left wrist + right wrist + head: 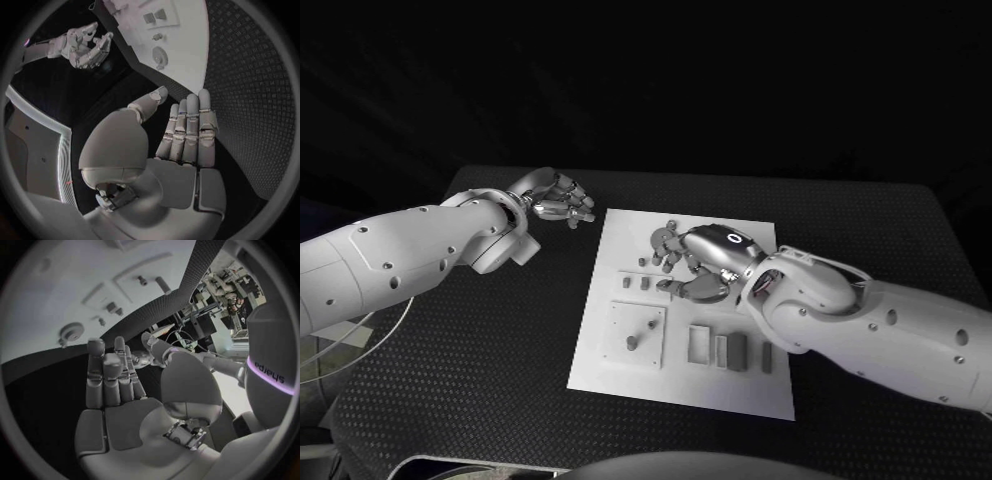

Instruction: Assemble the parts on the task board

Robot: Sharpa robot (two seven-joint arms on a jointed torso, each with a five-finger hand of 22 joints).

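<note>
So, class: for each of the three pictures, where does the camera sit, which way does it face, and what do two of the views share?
Head view: on the robot's head, facing down at the task board; left hand beside the board, right hand over it.
Left wrist view: behind the left hand, fingers straight, facing the board.
Right wrist view: behind the right hand, facing the board.
Shared: all three show the board; both wrist views show the opposite hand too.

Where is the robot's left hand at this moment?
In the head view, the left hand is over the black table, just beyond the far left corner of the task board, holding nothing.
</note>
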